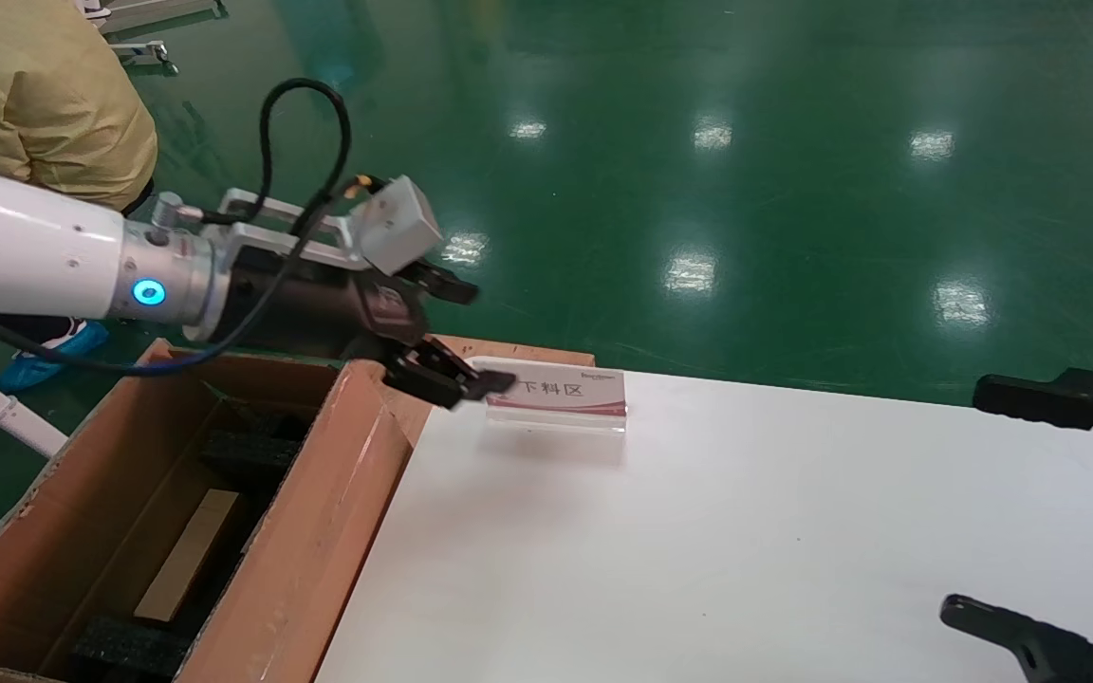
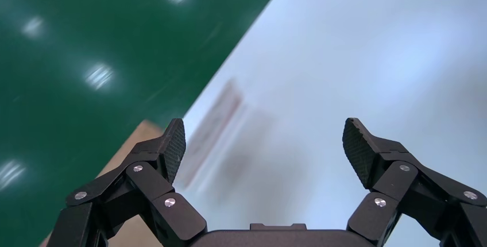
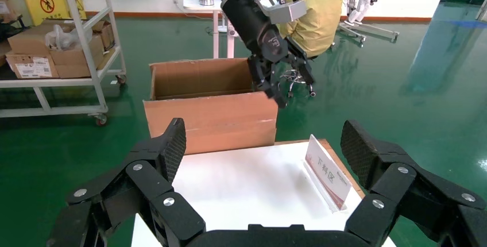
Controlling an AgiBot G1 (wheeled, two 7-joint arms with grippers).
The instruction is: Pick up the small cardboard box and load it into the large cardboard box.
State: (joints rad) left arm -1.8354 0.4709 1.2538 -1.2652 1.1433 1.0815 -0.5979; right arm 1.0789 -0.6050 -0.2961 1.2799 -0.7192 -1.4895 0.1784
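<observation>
The large cardboard box (image 1: 319, 531) stands open at the table's left edge, with black foam pads (image 1: 243, 453) inside; it also shows in the right wrist view (image 3: 207, 115). A pale tan strip (image 1: 188, 555) lies between the pads; I cannot tell whether it is the small cardboard box. No small box shows on the table. My left gripper (image 1: 475, 332) is open and empty, held over the box's far right corner and the table edge; its jaws stand wide in the left wrist view (image 2: 264, 143). My right gripper (image 1: 969, 498) is open and empty at the table's right side (image 3: 264, 143).
A white table (image 1: 698, 531) carries an acrylic sign (image 1: 561, 391) near its far left corner, close under my left gripper. A person in yellow (image 1: 34, 95) sits behind the large box. A shelf cart (image 3: 57, 46) with cartons stands farther off on the green floor.
</observation>
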